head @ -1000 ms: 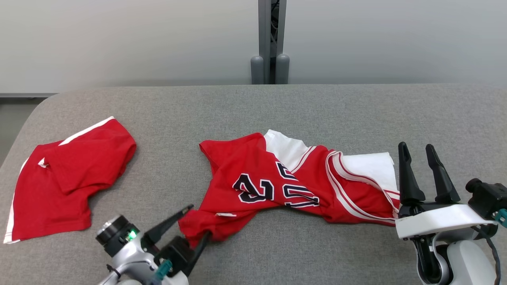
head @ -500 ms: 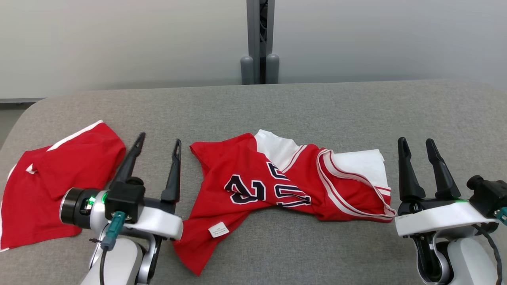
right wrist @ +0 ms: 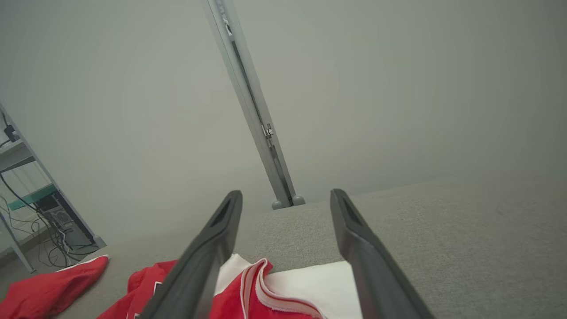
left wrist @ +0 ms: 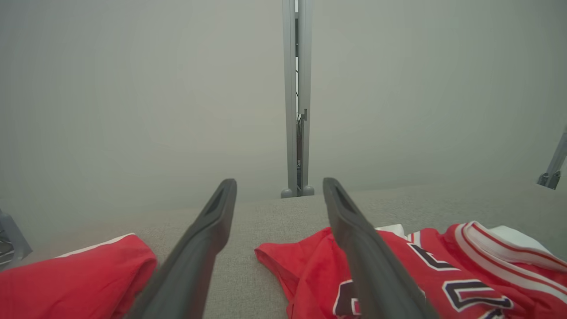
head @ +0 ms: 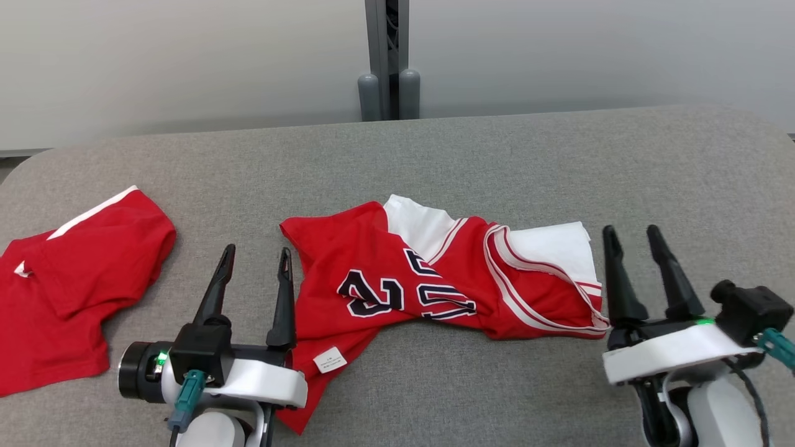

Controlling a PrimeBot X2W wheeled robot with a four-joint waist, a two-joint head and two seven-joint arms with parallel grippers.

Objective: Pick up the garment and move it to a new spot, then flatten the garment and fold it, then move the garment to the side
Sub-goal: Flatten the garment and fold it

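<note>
The garment, a red jersey (head: 385, 273) with dark numbers, white trim and a white lining, lies crumpled in the middle of the grey table (head: 472, 161). A small white label shows near its lower left corner. My left gripper (head: 258, 250) stands open just left of it, fingers pointing away from me, and its wrist covers the jersey's near corner. My right gripper (head: 630, 230) is open at the jersey's right end, holding nothing. In the left wrist view the jersey (left wrist: 301, 266) lies behind the right finger of that gripper (left wrist: 279, 182). Between the open fingers of the right gripper (right wrist: 286, 193) shows the jersey's striped edge (right wrist: 266, 288).
A second red garment with white stripes (head: 74, 279) lies at the table's left end, also seen from the wrists (left wrist: 88, 274) (right wrist: 48, 288). A grey post (head: 385, 62) stands behind the table's far edge, between pale wall panels. Shelving with cables (right wrist: 44, 212) stands far left.
My left gripper has left the jersey's near left corner and turned upright beside it, open. The corner now lies flat with its label showing. The head camera has shifted.
</note>
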